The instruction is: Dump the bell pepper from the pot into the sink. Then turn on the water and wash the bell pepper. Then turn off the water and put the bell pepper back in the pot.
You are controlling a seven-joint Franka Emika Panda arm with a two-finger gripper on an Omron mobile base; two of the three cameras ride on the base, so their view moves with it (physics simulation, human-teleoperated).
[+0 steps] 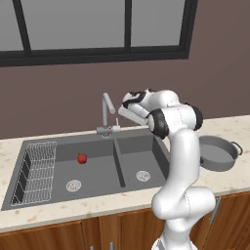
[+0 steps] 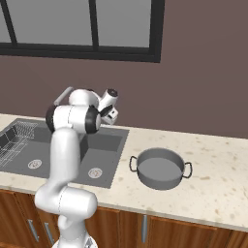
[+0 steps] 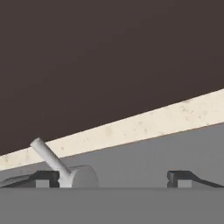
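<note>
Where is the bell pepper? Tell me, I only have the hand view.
Observer: The bell pepper lies in the left basin of the sink, apart from the drain.
Operator: Report the pot.
Observer: The pot stands upright and empty on the counter, to the right of the sink.
Operator: Now place the wire rack.
Observer: The wire rack sits at the left end of that same basin, not touching the bell pepper.

Beige speckled counter [image 2: 218, 169], dark window [image 1: 97, 29]
</note>
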